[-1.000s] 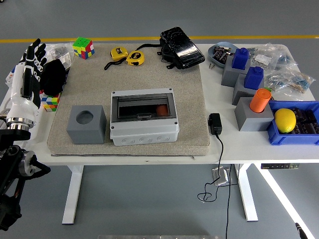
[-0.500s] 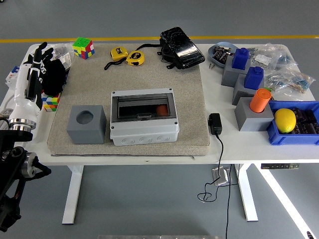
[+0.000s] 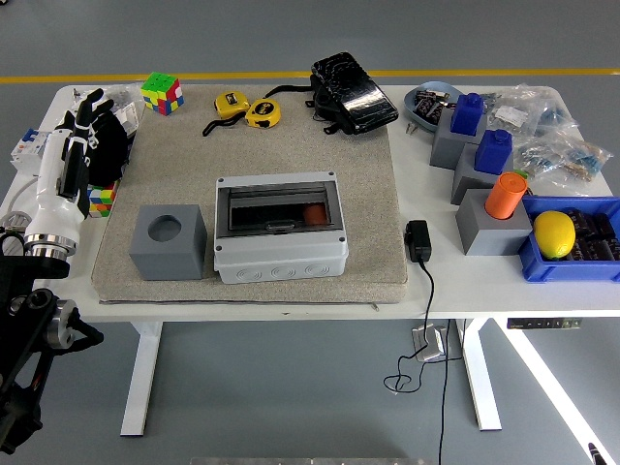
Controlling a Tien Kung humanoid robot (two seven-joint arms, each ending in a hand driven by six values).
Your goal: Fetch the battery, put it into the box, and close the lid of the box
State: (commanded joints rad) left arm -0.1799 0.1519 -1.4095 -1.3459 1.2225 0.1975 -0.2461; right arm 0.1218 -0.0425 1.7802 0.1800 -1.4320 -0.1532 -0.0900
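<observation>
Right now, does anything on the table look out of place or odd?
Nothing looks spilled or damaged. The box sits square on the mat, lid shut over an orange object. Clear bags clutter the far right corner.

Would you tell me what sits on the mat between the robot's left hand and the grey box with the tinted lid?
In the head view, a grey cube block with a round hole sits between the left hand and the box.
</observation>
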